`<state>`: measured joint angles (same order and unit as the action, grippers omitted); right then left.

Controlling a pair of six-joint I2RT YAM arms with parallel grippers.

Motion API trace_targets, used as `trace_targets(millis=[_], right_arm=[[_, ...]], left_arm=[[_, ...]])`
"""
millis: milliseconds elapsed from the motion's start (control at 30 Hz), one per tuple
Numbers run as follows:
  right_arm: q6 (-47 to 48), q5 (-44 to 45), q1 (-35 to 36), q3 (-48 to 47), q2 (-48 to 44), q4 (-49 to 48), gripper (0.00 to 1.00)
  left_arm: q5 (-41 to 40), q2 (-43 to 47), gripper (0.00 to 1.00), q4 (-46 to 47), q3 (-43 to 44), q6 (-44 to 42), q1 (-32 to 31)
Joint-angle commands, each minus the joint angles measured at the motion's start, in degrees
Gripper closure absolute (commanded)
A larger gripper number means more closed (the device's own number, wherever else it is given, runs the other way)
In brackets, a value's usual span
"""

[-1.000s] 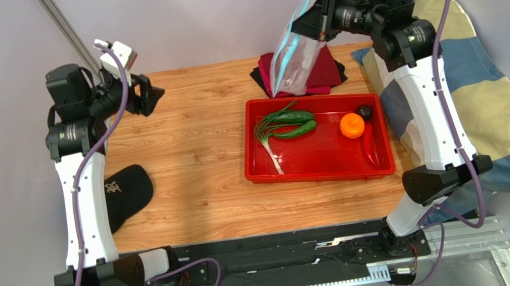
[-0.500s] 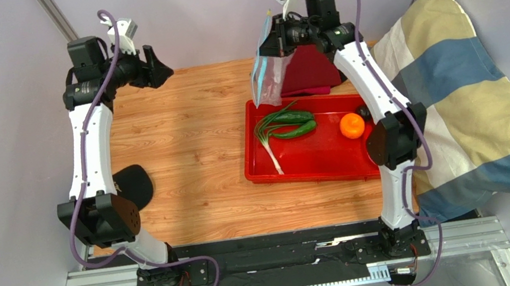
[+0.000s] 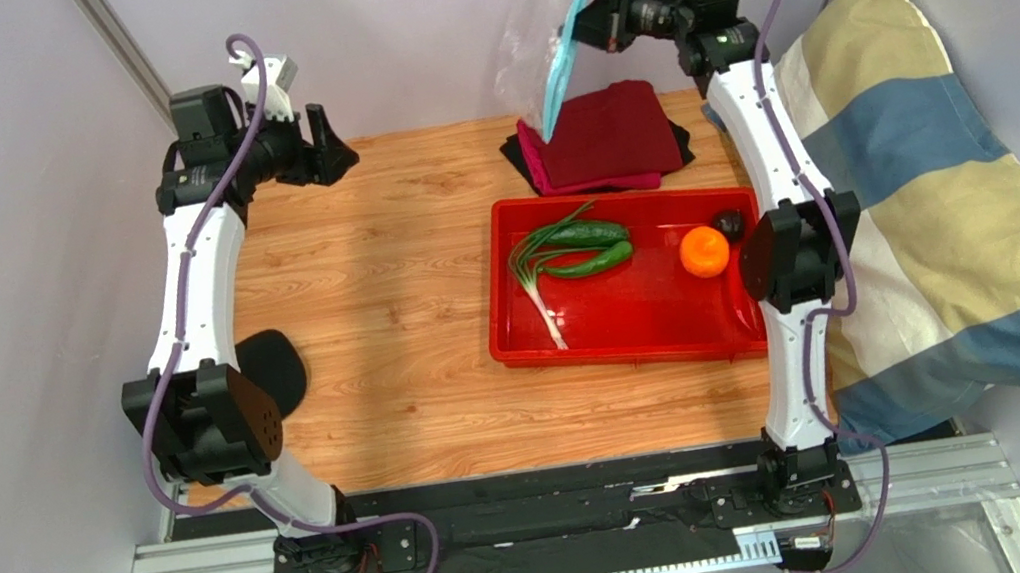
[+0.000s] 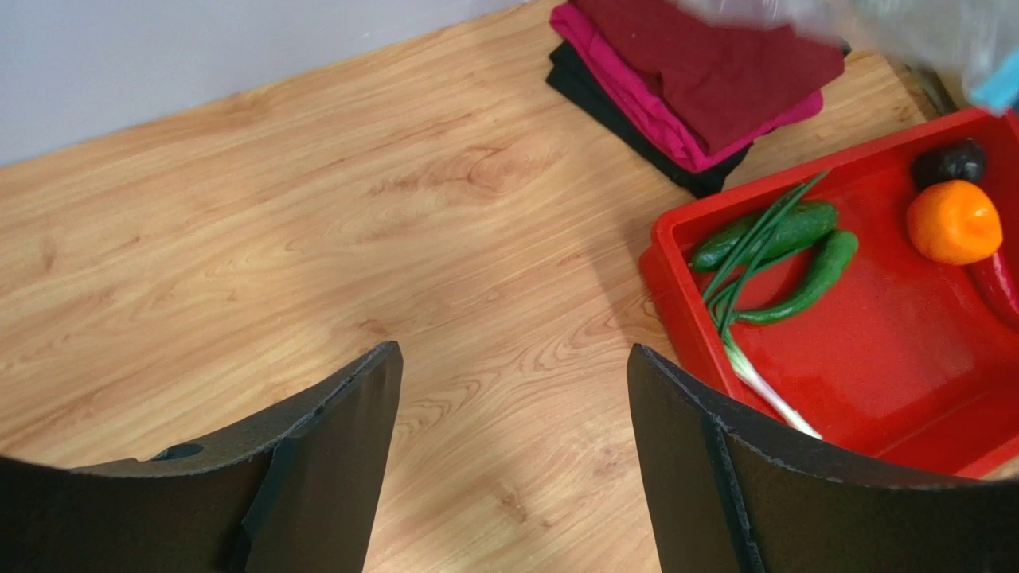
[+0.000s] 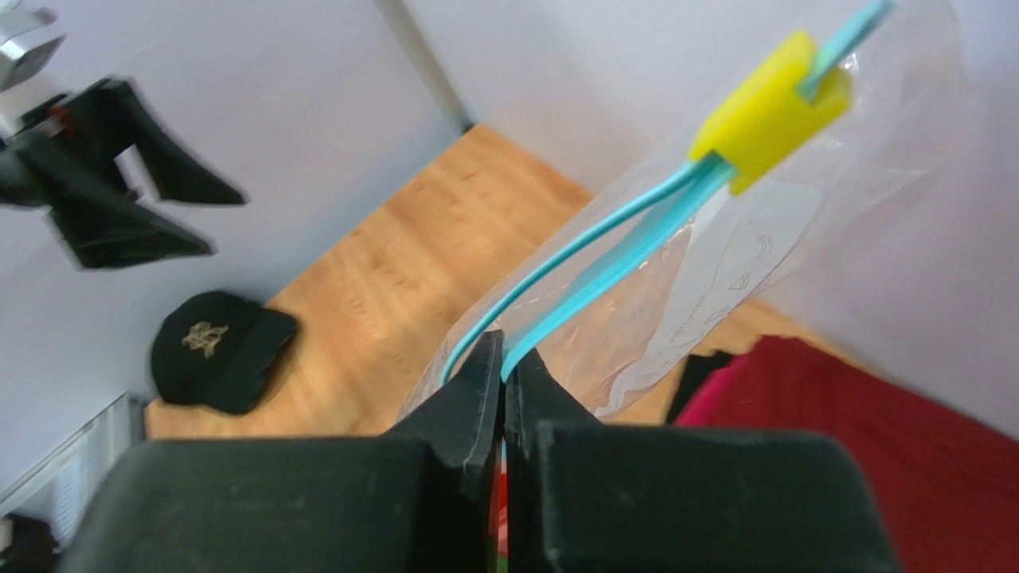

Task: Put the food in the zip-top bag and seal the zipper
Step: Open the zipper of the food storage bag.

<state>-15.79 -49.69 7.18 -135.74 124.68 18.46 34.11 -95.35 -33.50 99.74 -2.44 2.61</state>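
Observation:
My right gripper is shut on one lip of the zip-top bag, held high at the back of the table. The bluish zipper gapes apart near the fingers, and a yellow slider sits at its far end. The food lies in a red tray: orange fruit, two green vegetables, green onion, dark round piece and red chili. My left gripper hangs open over bare wood, back left.
Folded dark red and black cloths lie behind the tray, under the bag. A black cap rests at the near left. A striped pillow borders the table's right side. Metal posts stand at the back corners.
The right arm swung the bag down and left over the tray's back edge, then moved it toward the back wall. The left arm reached farther back and right, its jaws staying open.

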Motion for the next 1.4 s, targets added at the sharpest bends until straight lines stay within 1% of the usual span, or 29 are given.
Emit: trace_targets(millis=[0,133,167,267,300,333,367,433,500,533,600,667,700,733,767,800,833,900,933,967,1000,1033,1067,1100,1133,1200,1267,1367], right_arm=[[-3.72,2.67,-1.56,-7.24,8.11,-5.53,1.00],[-7.23,4.78,-0.59,-8.13,12.95,-12.98,1.00],[-9.24,5.39,0.11,-8.13,14.52,-14.05,1.00],[-10.40,4.96,2.56,-8.22,15.94,-15.21,1.00],[-10.31,4.43,3.10,-7.79,16.03,-15.47,1.00],[-10.22,3.73,3.71,-6.65,16.03,-15.90,1.00],[-10.83,3.64,4.33,-5.77,15.86,-16.78,1.00],[-14.26,2.15,4.33,-5.14,16.29,-20.45,1.00],[-16.97,0.66,3.90,-5.93,17.69,-21.09,1.00],[-17.69,-1.61,3.81,-5.59,18.05,-21.70,1.00],[-18.66,-4.35,3.89,-4.71,18.31,-21.62,1.00],[-17.27,-7.87,3.98,-4.01,18.32,-19.17,1.00],[-14.91,-8.75,4.16,-4.35,17.97,-13.33,1.00],[-9.57,-9.19,4.16,-5.14,17.62,-10.05,1.00],[-7.00,-9.28,4.16,-5.49,16.92,-7.41,1.00],[-5.15,-9.11,4.24,-5.50,16.04,-5.47,1.00],[-1.73,-7.89,3.98,-5.41,13.77,-1.80,1.00],[0.75,-6.48,3.54,-4.97,11.21,2.61,1.00],[2.07,-4.82,2.85,-4.97,8.59,4.38,1.00],[4.34,-4.28,2.58,-5.23,7.34,6.31,1.00],[5.58,-3.75,2.31,-5.58,5.76,10.24,1.00],[6.47,-1.92,2.05,-5.67,4.35,12.28,1.00],[7.87,-1.03,2.05,-5.67,1.30,14.39,1.00],[7.79,-0.67,2.05,-5.67,-0.13,18.07,1.00],[7.53,-0.50,2.40,-5.33,-1.36,19.67,1.00],[7.00,-0.67,3.01,-5.58,-4.70,24.40,1.00],[6.65,0.47,4.42,-6.20,-6.72,26.79,1.00],[4.11,1.08,5.56,-4.37,-10.94,27.60,1.00]], left_arm=[[-1.41,-0.71,0.24,6.07,-1.83,1.29,-0.24],[-1.85,-2.20,0.24,9.58,-4.03,0.94,-1.20],[-1.59,-2.47,0.24,9.94,-4.12,1.20,-1.47],[-1.41,-3.44,0.24,10.55,-2.63,1.30,-2.44],[-1.24,-3.61,0.24,10.73,-2.28,1.12,-2.44],[-0.98,-4.14,0.23,11.08,-1.06,0.94,-4.79],[-0.19,-4.75,0.22,11.08,-0.26,0.77,-5.24],[0.17,-6.59,0.19,10.65,2.63,0.33,-6.82],[-0.71,-8.00,0.17,10.99,4.22,0.94,-7.09],[-0.54,-9.49,0.16,11.43,5.88,0.77,-7.01],[-0.36,-11.25,0.16,12.13,7.21,-1.15,-7.01],[-0.18,-12.57,0.16,12.75,9.32,-2.22,-7.01],[-0.27,-14.75,0.16,11.27,11.16,-3.18,-7.09],[-0.36,-16.26,0.17,9.78,17.09,-3.19,-7.01],[-0.36,-18.01,0.17,7.24,21.33,-3.10,-7.09],[-0.36,-21.33,0.17,1.39,25.89,-3.10,-7.09],[-0.88,-22.76,0.18,-1.63,34.64,-3.45,-7.09],[-2.28,-24.61,0.18,-8.65,41.55,-3.98,-7.09],[-3.16,-24.45,0.17,-10.34,45.33,-3.98,-7.09],[-3.08,-23.92,0.17,-12.01,46.41,-4.24,-7.09],[-3.26,-21.74,0.16,-14.38,46.77,-4.42,-7.44],[-4.56,-20.33,0.15,-15.36,46.42,-4.94,-7.88],[-5.36,-18.92,0.15,-16.33,45.90,-5.21,-8.41],[-5.80,-15.69,0.15,-17.30,44.76,-5.21,-9.89],[-7.20,-14.09,0.15,-17.57,42.22,-5.47,-10.69],[-8.96,-10.75,0.15,-18.53,40.88,-5.91,-13.32],[-9.85,-9.86,0.16,-19.67,42.37,-4.87,-14.56],[-10.20,-9.94,0.19,-23.45,47.81,-1.01,-15.00]])
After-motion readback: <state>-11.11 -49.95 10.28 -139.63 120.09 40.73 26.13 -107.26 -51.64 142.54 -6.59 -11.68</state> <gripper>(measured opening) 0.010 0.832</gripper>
